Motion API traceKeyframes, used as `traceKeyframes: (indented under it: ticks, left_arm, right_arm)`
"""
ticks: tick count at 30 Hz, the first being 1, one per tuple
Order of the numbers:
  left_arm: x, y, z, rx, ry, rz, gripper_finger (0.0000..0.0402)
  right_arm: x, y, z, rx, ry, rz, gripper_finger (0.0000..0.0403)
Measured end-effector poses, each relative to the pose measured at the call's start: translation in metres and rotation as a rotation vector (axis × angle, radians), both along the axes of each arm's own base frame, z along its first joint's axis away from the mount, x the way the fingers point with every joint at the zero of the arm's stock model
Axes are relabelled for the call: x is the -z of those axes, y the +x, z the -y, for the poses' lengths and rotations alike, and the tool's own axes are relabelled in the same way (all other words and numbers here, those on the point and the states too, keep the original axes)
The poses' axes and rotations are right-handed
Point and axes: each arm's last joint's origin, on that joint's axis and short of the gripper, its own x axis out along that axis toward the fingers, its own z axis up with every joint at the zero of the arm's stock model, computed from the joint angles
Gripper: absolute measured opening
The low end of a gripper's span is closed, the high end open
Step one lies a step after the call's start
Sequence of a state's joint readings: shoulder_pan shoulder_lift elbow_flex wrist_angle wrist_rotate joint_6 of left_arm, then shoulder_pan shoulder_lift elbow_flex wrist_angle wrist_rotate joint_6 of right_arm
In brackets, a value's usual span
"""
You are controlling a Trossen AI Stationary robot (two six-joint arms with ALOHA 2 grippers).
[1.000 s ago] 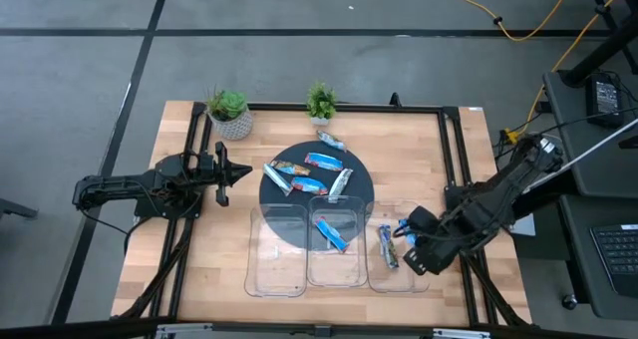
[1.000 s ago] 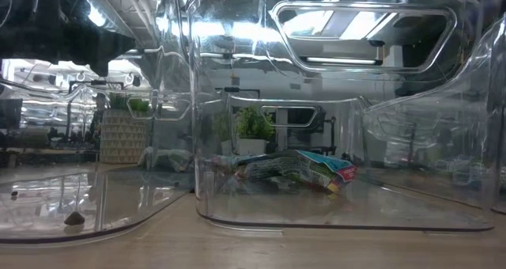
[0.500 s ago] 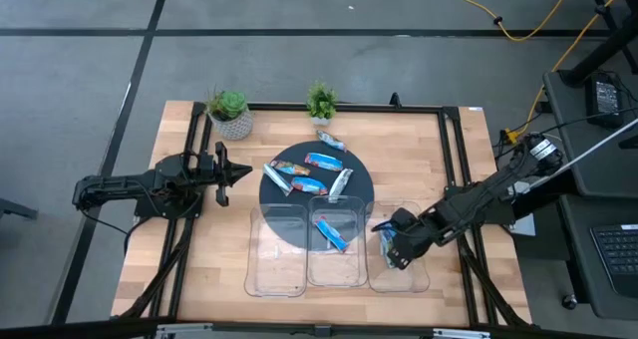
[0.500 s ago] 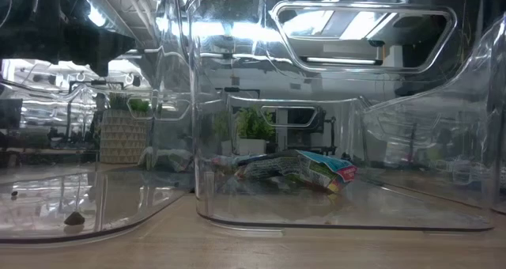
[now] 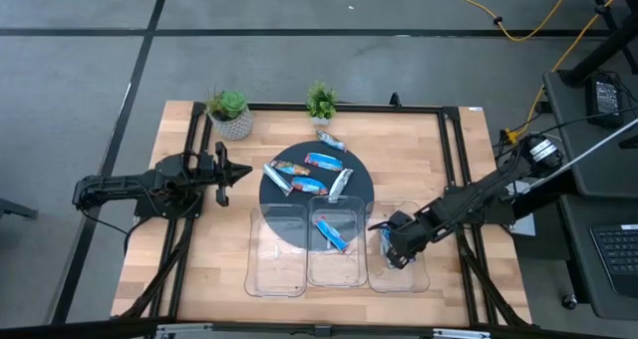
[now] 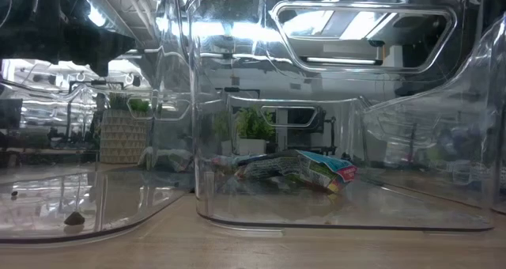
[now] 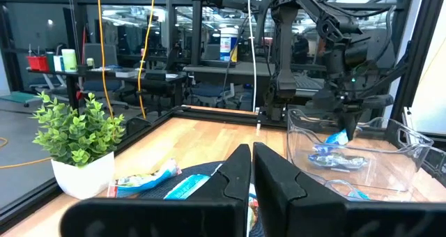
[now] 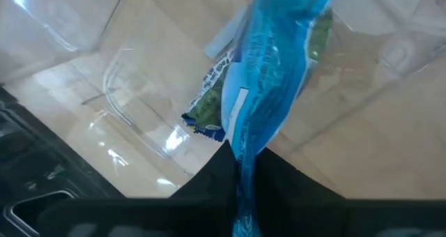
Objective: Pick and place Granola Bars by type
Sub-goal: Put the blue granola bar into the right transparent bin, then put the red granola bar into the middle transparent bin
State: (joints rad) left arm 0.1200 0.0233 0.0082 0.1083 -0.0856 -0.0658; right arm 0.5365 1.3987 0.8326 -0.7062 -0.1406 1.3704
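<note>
Lowered over the past second, the right gripper (image 5: 391,247) now hangs above the rightmost clear tray (image 5: 419,279), its fingers pinching a blue granola bar (image 8: 268,77); another bar (image 8: 212,101) lies in the tray just below it. Beyond, six bars rest on the dark round plate (image 5: 274,194). Well apart, the left gripper (image 5: 245,172) waits closed beside that plate.

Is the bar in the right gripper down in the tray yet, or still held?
Still held. The right gripper pinches a blue bar between its fingers over the right-hand tray, where another bar already lies.
</note>
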Motion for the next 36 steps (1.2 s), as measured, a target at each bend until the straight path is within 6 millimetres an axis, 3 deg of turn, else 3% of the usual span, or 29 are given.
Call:
traceKeyframes:
  ticks: [6,15,21,28,36]
  left_arm:
    - [0.000,0.000,0.000,0.000,0.000,0.000,0.0008]
    - [0.000,0.000,0.000,0.000,0.000,0.000,0.0013]
    - [0.000,0.000,0.000,0.000,0.000,0.000,0.0008]
    - [0.000,0.000,0.000,0.000,0.000,0.000,0.0013]
    - [0.000,0.000,0.000,0.000,0.000,0.000,0.0008]
  right_arm:
    - [0.000,0.000,0.000,-0.016,-0.007,0.008,0.0031]
    - [0.000,0.001,0.001,-0.006,-0.048,0.031,0.0129]
    - [0.000,0.001,0.001,-0.005,-0.048,0.031,0.0171]
    - [-0.003,0.002,0.000,-0.003,-0.044,0.036,0.0176]
    - [-0.035,0.012,-0.003,-0.063,-0.097,0.104,0.0169]
